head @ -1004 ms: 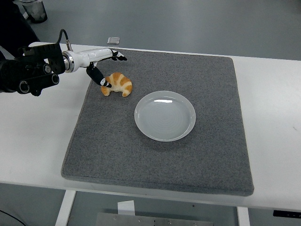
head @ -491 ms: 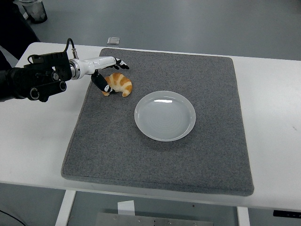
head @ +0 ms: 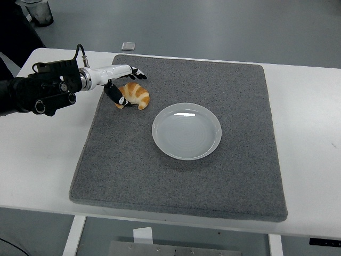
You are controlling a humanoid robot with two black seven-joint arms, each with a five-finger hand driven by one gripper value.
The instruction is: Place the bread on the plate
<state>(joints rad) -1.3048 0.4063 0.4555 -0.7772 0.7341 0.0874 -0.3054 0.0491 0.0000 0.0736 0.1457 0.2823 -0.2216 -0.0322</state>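
Observation:
A golden croissant [head: 135, 95] lies on the grey mat [head: 181, 176] near its far left corner. An empty white plate [head: 186, 130] sits on the mat's middle, to the right of and nearer than the croissant. My left hand [head: 123, 84] reaches in from the left edge, over the croissant's left end. Its fingers are spread: the upper ones point right just above the bread, the thumb hangs down against the bread's left side. The fingers do not close around the bread. The right arm is out of view.
The mat lies on a white table [head: 42, 154]. A small grey square object [head: 128, 46] sits on the floor beyond the table's far edge. A dark container [head: 38, 12] stands at the top left corner.
My left hand has moved a little to the right and down, still open at the croissant's left end. The croissant and the plate have not moved.

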